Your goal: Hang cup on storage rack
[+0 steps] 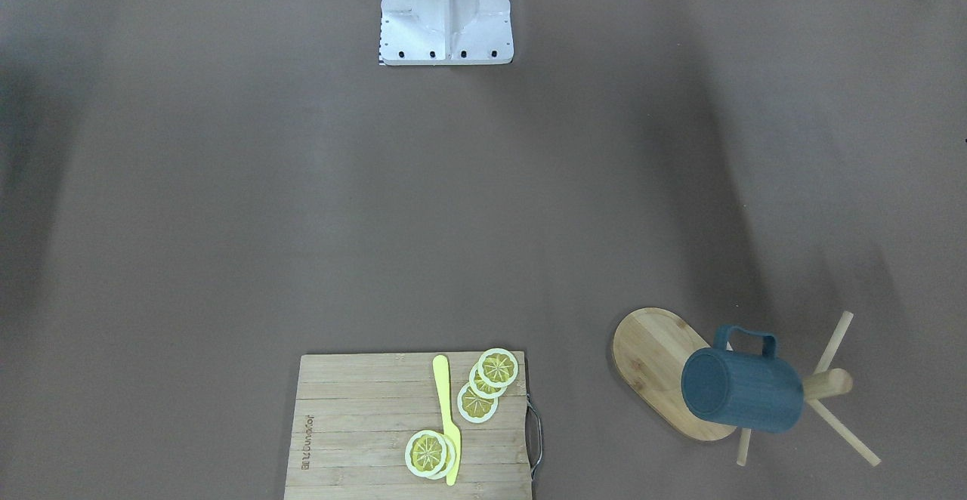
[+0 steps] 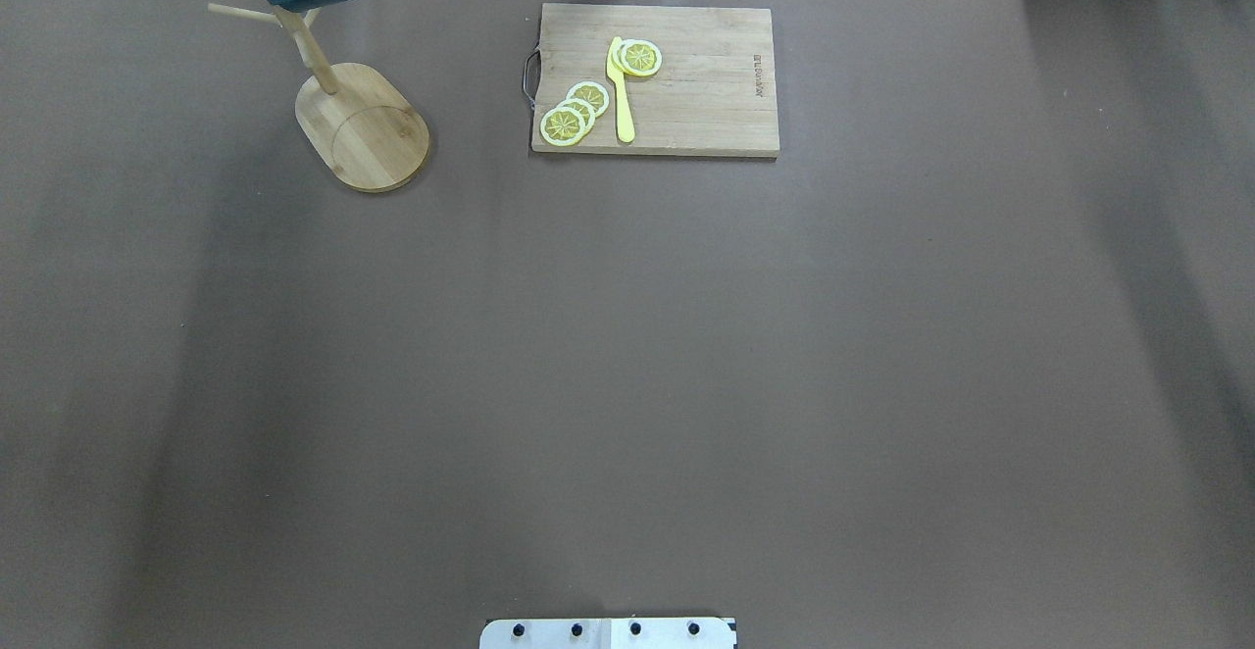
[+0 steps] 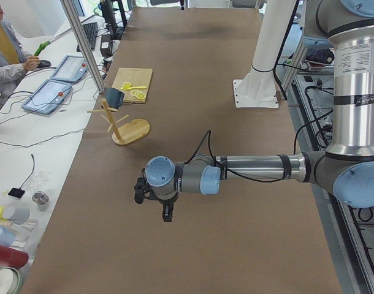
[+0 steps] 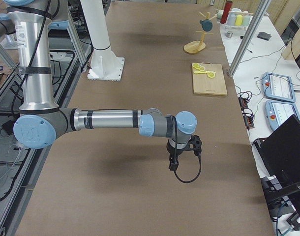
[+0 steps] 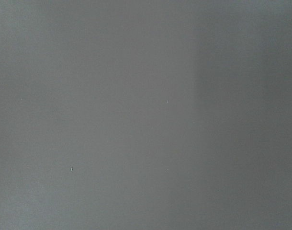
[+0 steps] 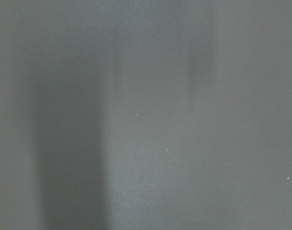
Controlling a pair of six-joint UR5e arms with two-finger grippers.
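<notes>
- The left pincer shows only in the left side view, on the near arm, and it is wide open; it points down over the brown surface, nothing near it.
- Right pincer is the same: it shows in the right side view only, it is wide open, and it hangs low over the surface with a black cable looping under it.
- Both wrist views show only plain surface.
- Both arms are stretched out level, well apart from the task things.
- The cup is up on the storage rack, off the surface and lying sideways near the top of the post, base toward the front-facing camera and handle uppermost.
- A thin peg shows at the handle loop; exact contact is too small to tell.
- The rack's oval base lies flat on the surface at the far edge from the robot, on its left side.
- Cutting board lies beside the rack, apart from it, along the same far edge.
- On the board: lemon slices in two groups, with a yellow knife between them.
</notes>
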